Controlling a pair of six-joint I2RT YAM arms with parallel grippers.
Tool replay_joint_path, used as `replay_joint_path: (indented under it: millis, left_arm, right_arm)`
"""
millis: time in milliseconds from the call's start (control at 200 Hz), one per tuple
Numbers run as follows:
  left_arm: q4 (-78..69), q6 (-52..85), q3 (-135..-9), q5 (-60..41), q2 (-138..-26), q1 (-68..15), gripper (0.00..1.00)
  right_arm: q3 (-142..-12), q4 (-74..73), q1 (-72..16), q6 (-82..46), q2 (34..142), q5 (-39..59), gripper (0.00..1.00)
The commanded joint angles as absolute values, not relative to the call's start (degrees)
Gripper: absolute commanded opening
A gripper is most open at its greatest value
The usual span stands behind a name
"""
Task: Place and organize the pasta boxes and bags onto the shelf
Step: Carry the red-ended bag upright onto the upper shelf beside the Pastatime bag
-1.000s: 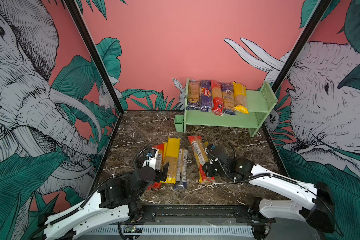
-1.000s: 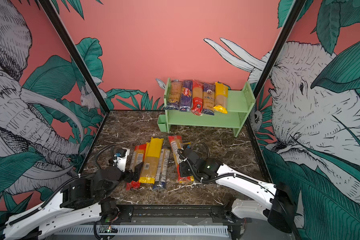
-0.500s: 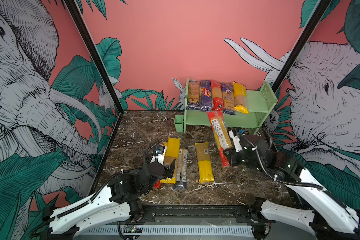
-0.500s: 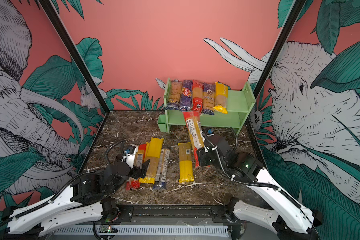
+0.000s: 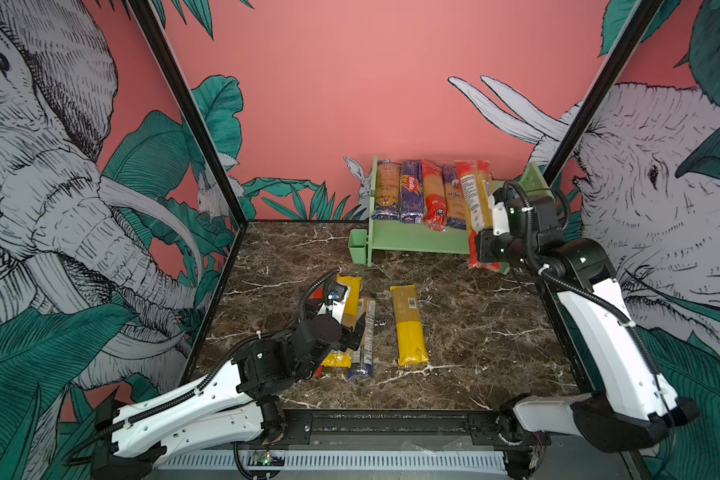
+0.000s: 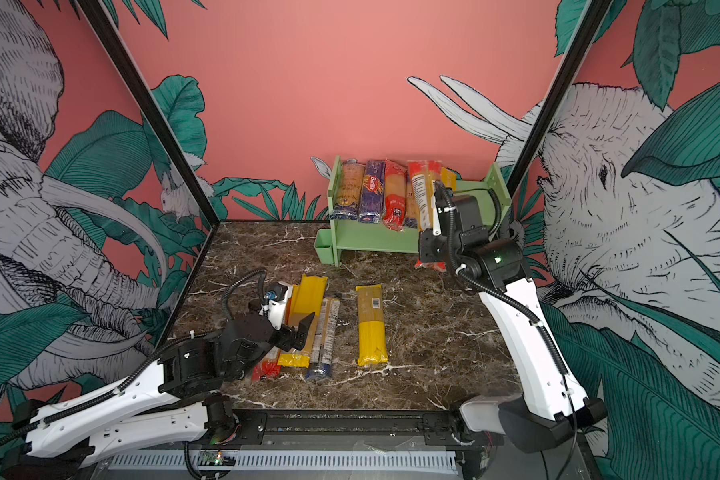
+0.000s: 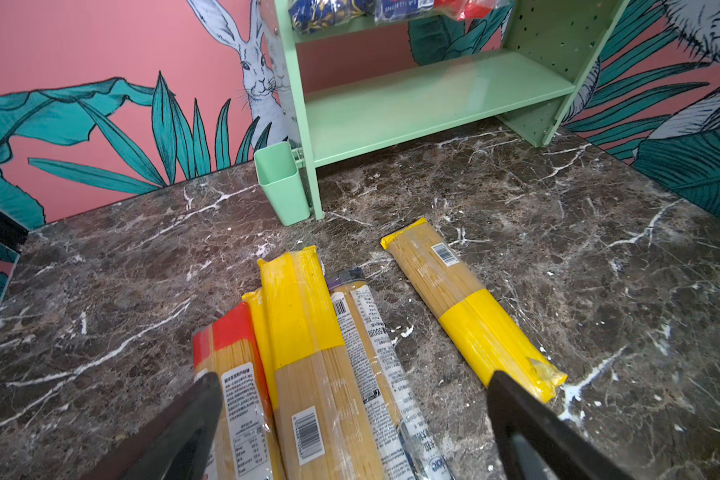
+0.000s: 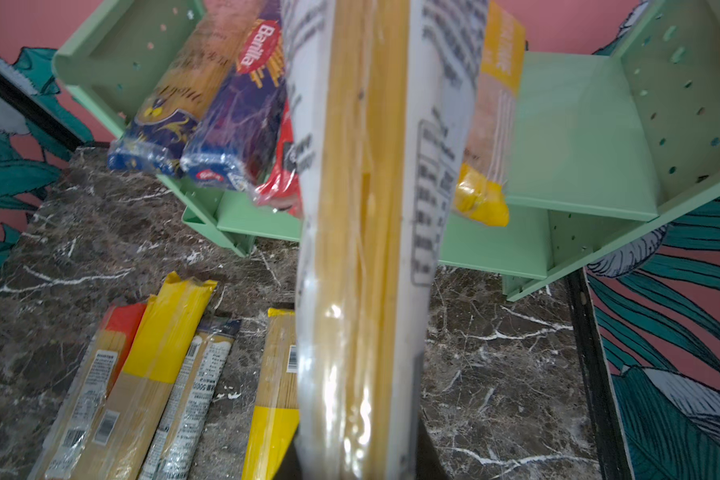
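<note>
At the green shelf (image 6: 375,241), right gripper (image 6: 426,246) clamped on a red-ended spaghetti pack (image 6: 421,195), near upright before its right half. Other packs (image 6: 373,191) lie on the top tier. On the table (image 6: 433,332), left gripper (image 6: 292,325) high over a cluster of packs (image 6: 325,332); one yellow pack (image 6: 371,328) lies apart

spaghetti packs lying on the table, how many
4: red-ended pack, yellow-ended pack and blue-ended pack side by side, and a lone yellow pack right of them in both top views. A yellow edge between the first two may be a fifth.
</note>
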State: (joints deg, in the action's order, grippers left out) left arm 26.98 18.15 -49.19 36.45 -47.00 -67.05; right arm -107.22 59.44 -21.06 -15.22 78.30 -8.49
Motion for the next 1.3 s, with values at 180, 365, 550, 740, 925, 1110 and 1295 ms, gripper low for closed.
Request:
replay_joint_path:
  millis: [180, 365, 550, 740, 925, 1110, 1295]
  left_arm:
    - [20.18, 12.92, -51.4, 37.73, -49.2, -66.83, 0.99]
    - [19.41, 10.39, -52.95, 39.44, -51.77, -66.81, 0.99]
    - [17.88, 9.06, -53.78, 40.03, -54.61, -66.87, 0.99]
    - [17.42, 8.15, -55.23, 39.22, -56.93, -66.88, 0.99]
    - [17.4, 7.72, -55.63, 39.36, -56.89, -66.85, 0.99]
    - [17.53, 8.81, -55.08, 39.4, -55.95, -66.86, 0.99]
    - [17.73, 9.34, -54.93, 39.23, -55.26, -66.88, 0.99]
  right_arm:
    - [-123.62, 49.26, -6.39, -12.03, 90.87, -1.87, 0.0]
    - [-134.76, 50.54, -2.07, -11.69, 102.29, -1.11, 0.0]
    - [-143.74, 52.81, -1.49, -8.98, 110.34, -4.71, 0.0]
    - [-142.12, 51.31, -0.76, -6.81, 112.24, -7.92, 0.0]
    - [-139.82, 49.77, 0.68, -7.44, 112.93, -5.81, 0.0]
    - [-140.62, 50.35, 2.05, -7.94, 114.5, -4.07, 0.0]
    - [-140.62, 51.51, 2.65, -7.84, 114.84, -3.28, 0.48]
